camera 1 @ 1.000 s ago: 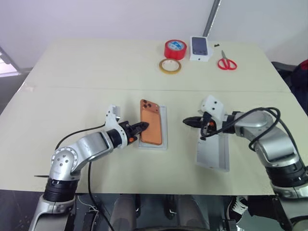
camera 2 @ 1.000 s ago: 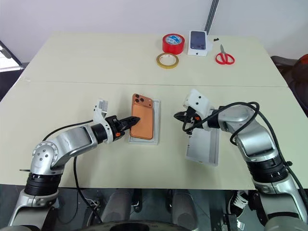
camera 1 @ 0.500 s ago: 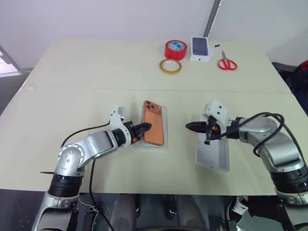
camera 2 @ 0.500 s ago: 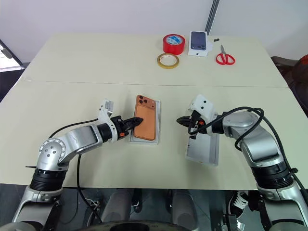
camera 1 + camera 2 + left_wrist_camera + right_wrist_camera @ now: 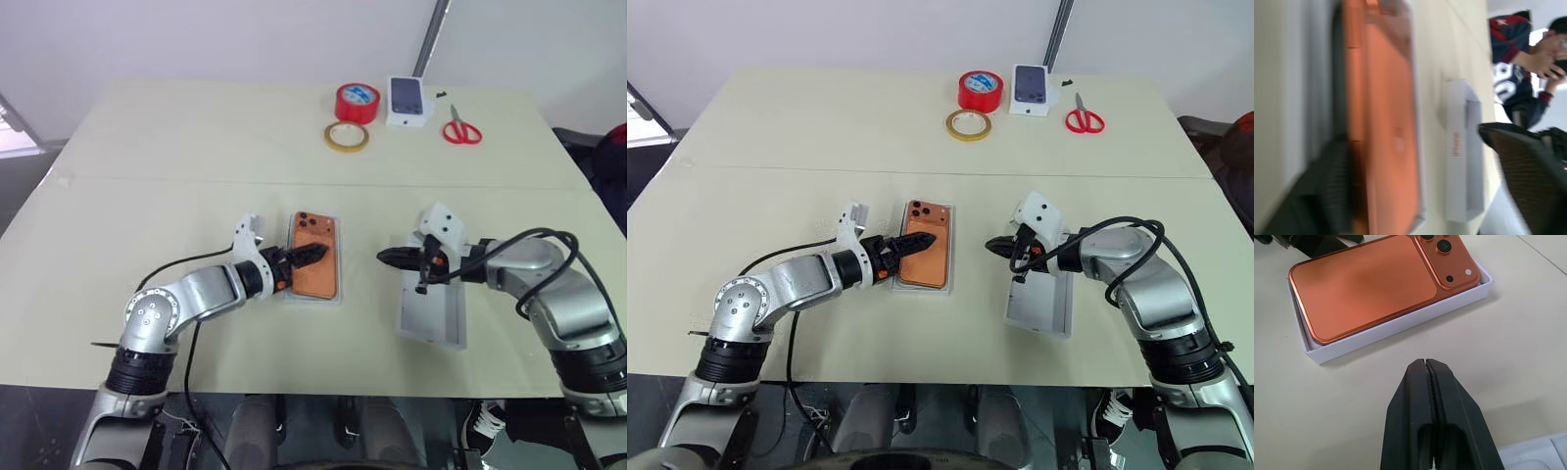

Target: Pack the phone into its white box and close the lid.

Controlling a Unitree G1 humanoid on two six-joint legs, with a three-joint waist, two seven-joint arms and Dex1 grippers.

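I see the beige table (image 5: 176, 147) spanning the whole scene. On its near right lies the lid (image 5: 431, 311), open face up, well apart from the white box (image 5: 336, 257), which sits near the middle. The phone (image 5: 314, 258) lies back-up in that box, camera block at the far end; from the right wrist view its far long edge rides on the tray's rim, so it looks slightly tilted and not fully seated.

My left gripper (image 5: 911, 241) reaches in from the left, its tips over the phone, past its left edge; from the left wrist view its fingers (image 5: 1528, 171) stand wide apart with the phone between them, clamped on nothing.

My right gripper (image 5: 390, 258) hovers between box and lid, pointing left, fingers pressed together and empty.

Along the far edge: a small white box with a phone picture (image 5: 409, 100), a red tape roll (image 5: 357, 102), a yellow tape ring (image 5: 347, 135), and red scissors (image 5: 460, 128).
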